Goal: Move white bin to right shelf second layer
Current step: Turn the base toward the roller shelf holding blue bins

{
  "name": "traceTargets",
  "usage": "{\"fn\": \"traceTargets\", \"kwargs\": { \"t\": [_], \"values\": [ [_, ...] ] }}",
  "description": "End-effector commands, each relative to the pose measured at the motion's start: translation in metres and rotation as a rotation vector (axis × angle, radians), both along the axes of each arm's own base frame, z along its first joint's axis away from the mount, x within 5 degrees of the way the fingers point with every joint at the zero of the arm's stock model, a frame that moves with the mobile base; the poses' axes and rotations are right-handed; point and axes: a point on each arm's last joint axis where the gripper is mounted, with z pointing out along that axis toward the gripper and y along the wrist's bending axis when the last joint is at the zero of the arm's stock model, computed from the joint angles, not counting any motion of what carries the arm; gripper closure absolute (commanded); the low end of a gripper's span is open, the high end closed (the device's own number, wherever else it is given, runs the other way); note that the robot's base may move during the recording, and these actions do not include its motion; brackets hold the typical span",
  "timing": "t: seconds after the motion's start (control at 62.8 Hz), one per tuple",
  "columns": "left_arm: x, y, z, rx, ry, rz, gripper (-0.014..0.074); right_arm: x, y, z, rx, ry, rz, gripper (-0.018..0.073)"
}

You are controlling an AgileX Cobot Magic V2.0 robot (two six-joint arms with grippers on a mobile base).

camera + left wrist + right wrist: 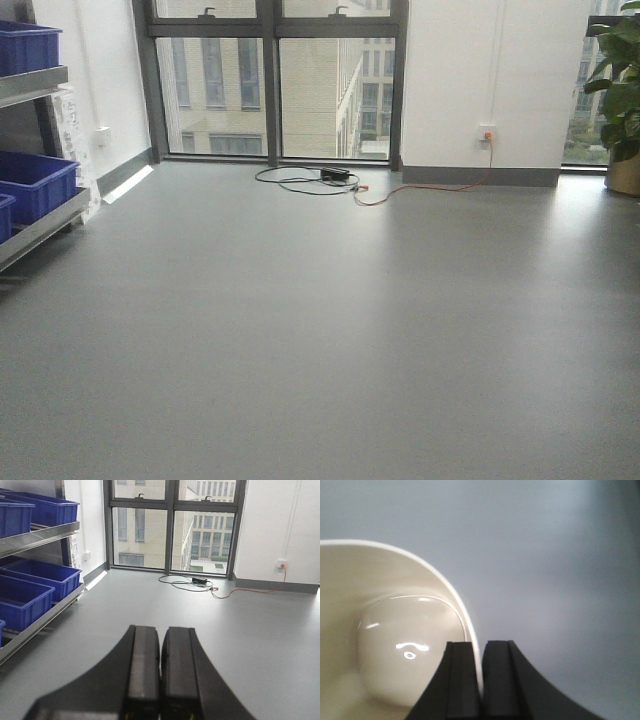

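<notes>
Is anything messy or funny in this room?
Only the cables sprawled on the floor by the window, an orange one trailing to a wall socket. The white bin looks clean and undamaged, rim pinched in the jaws of the right gripper.

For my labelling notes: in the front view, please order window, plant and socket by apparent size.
1. Window, largest.
2. Plant, though the frame edge cuts it.
3. Socket, smallest.
</notes>
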Motion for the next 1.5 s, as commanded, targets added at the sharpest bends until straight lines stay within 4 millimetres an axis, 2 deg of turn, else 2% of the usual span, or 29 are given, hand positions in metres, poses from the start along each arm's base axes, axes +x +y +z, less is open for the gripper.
{"fn": "traceTargets", "kwargs": {
  "t": [0.0, 1.481],
  "values": [
    [-0.0004, 0.0003, -0.0009, -0.013, -0.07, 0.0, 0.0512, 0.004, -0.0009, 0.0153, -0.006, -0.107, -0.007, 0.051],
    [-0.0004, 0.0004, -0.0009, -0.013, -0.07, 0.002, 0.0512, 0.0039, -0.0008, 0.0152, -0.006, -0.106, -0.006, 0.051]
  ]
}}
